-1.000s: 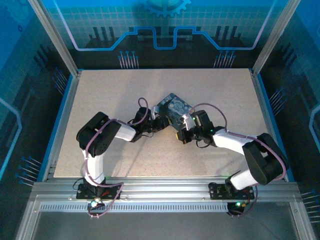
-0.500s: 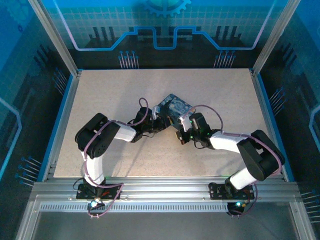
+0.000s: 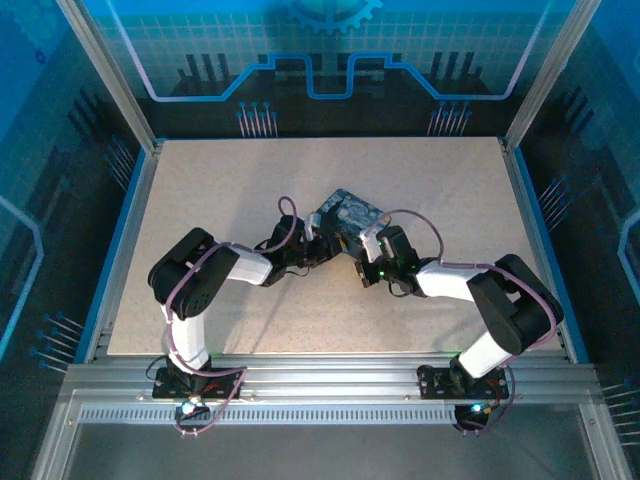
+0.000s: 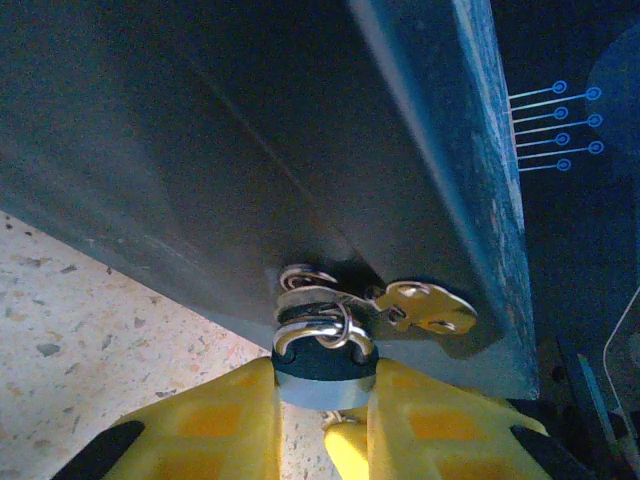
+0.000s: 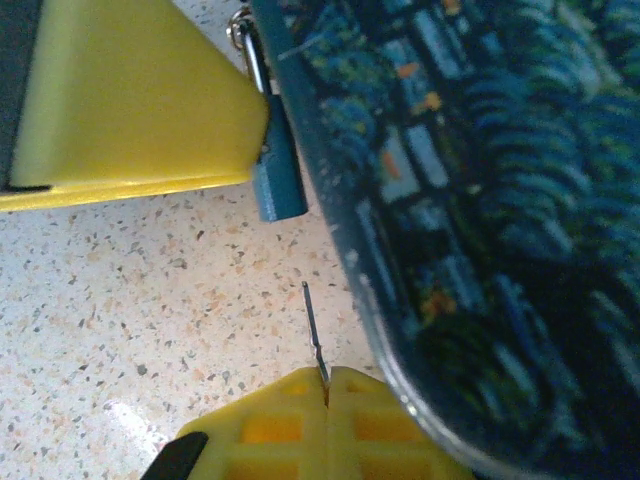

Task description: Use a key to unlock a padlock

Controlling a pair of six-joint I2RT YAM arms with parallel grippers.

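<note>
Clamps the padlock point(image 4: 318, 385) between the left fingers point(image 4: 245, 405), with its shackle hooked on the clasp point(image 4: 330, 300) of the tin point(image 4: 250, 150) at 12 o'clock. Pinches the key point(image 5: 313, 325) in tightly clenched right fingers point(image 5: 290, 410), blade aimed at 12 o'clock toward the padlock, not touching it, tin at 3 o'clock.

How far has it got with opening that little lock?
Done: the left fingers grip the padlock, which hangs on the clasp of the tin, and the right fingers pinch the key.
In hand: the key tip points toward the padlock, with a gap between them.
Left: push the key in, turn it, and free the shackle.
</note>
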